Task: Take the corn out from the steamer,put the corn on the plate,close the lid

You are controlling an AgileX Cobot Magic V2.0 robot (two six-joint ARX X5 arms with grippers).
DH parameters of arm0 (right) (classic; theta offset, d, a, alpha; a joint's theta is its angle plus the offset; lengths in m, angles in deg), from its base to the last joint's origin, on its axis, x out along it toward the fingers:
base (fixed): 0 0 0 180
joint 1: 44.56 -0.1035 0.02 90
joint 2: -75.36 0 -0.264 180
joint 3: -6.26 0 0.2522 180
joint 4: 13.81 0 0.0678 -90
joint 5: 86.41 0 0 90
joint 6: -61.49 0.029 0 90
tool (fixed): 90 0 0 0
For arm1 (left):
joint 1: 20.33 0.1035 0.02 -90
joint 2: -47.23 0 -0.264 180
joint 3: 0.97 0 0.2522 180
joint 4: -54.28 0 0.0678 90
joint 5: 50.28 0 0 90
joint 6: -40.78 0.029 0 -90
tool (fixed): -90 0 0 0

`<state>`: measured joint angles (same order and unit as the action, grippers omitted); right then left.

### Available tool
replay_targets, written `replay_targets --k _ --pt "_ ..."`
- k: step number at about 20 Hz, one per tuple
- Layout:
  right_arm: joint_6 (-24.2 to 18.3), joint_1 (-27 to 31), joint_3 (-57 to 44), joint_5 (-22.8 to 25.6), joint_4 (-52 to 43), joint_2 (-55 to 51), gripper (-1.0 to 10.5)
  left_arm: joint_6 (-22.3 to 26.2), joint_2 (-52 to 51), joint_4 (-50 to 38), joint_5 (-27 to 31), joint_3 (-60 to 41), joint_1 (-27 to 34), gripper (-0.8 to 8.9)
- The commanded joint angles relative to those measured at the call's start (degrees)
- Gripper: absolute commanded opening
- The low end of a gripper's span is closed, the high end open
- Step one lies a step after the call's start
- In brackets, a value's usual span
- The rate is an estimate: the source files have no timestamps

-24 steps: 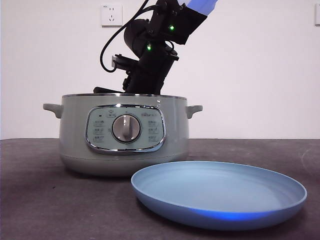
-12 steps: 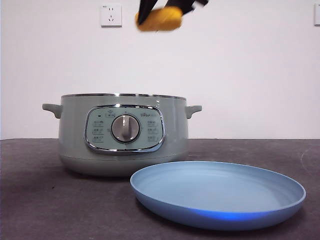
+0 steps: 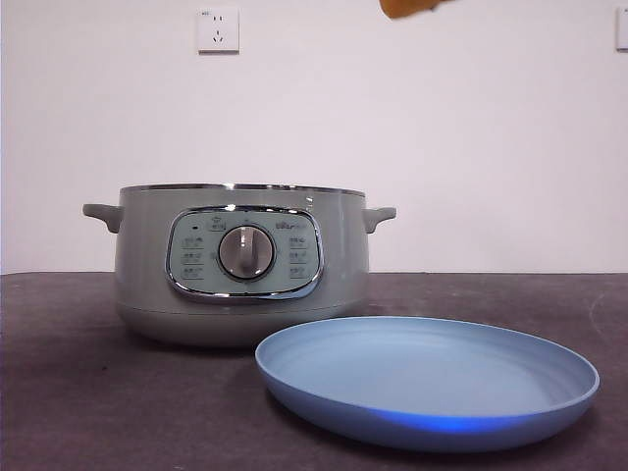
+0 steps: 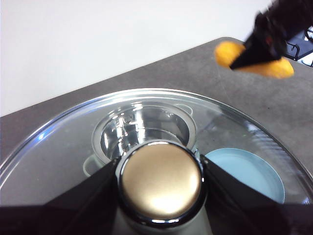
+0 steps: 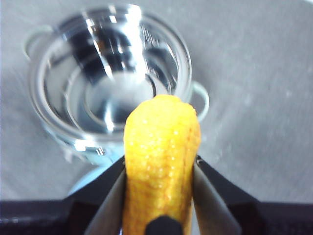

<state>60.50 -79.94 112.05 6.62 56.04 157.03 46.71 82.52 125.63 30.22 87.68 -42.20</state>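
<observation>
The corn (image 5: pixel 161 132) is clamped between the jaws of my right gripper (image 5: pixel 160 169), high above the table. In the front view only its orange tip (image 3: pixel 407 8) shows at the top edge, to the right of the steamer (image 3: pixel 242 260) and above the plate's far side. The sage-green steamer stands open, and its shiny bowl (image 5: pixel 110 78) is empty. The light-blue plate (image 3: pixel 427 378) lies empty in front of it to the right. My left gripper (image 4: pixel 160 183) is shut on the knob of the glass lid (image 4: pixel 63 147) and holds it up in the air. Its view also shows the corn (image 4: pixel 227 53).
A dark grey table (image 3: pixel 98 392) carries the steamer and plate. A white wall with a socket (image 3: pixel 218 29) stands behind. Through the lid glass the steamer (image 4: pixel 146 129) and the plate (image 4: pixel 244 169) show below.
My right gripper rose out of the steamer with the corn and moved up and to the right. It has almost left the top of the front view. The steamer and plate have not moved.
</observation>
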Motion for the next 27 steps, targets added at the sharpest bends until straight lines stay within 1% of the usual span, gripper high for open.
replay_targets --k 1,3,5,7,8,9,13,16,18,20,21,26,27 --pt "2.03 0.57 -11.47 -0.11 -5.70 -3.34 -0.1 -0.17 0.28 -3.15 -0.11 0.31 0.11 -0.06" --pt "3.78 0.57 -21.14 -0.52 -12.35 -5.57 -0.1 -0.15 1.22 -3.15 -0.15 0.31 0.11 -0.06" --pt "5.09 0.57 -29.46 -3.52 -18.73 -5.79 -0.1 -0.15 2.32 -3.50 -1.51 0.31 0.11 -0.06" --pt "6.71 0.48 -37.05 -5.11 -26.75 -5.57 -0.1 -0.15 3.30 -3.87 -2.71 0.31 0.11 -0.06" --pt "7.06 0.46 -40.24 -6.10 -30.51 -5.33 -0.1 -0.15 3.80 -4.02 -2.71 0.31 0.11 -0.06" --pt "7.65 0.46 -43.01 -6.14 -33.92 -5.05 -0.1 -0.15 4.26 -4.02 -2.71 0.31 0.11 -0.06" --pt "7.39 0.48 -51.52 -6.10 -45.53 -4.63 -0.1 -0.15 5.79 -4.37 -2.73 0.31 0.11 -0.06" --pt "7.39 0.46 -55.19 -6.14 -51.54 -2.73 -0.1 -0.17 6.29 -5.14 -2.86 0.31 0.11 -0.06" --pt "7.39 0.46 -55.56 -6.25 -53.77 -0.44 -0.1 -0.20 6.32 -5.44 -2.91 0.31 0.11 -0.06" --pt "7.41 0.44 -55.56 -8.79 -56.85 2.36 -0.1 -0.24 6.32 -5.49 -2.89 0.31 0.11 -0.06" --pt "7.45 0.33 -55.56 -9.29 -58.10 3.93 -0.1 -0.26 6.32 -5.46 -2.89 0.31 0.11 -0.06" --pt "7.43 -0.48 -55.56 -9.18 -58.62 7.91 -0.1 -0.35 6.32 -5.29 -2.86 0.31 0.11 -0.06" --pt "7.45 -0.63 -55.56 -9.18 -58.62 7.93 0.4 -0.33 6.36 -5.35 -2.86 0.31 0.11 -0.06"
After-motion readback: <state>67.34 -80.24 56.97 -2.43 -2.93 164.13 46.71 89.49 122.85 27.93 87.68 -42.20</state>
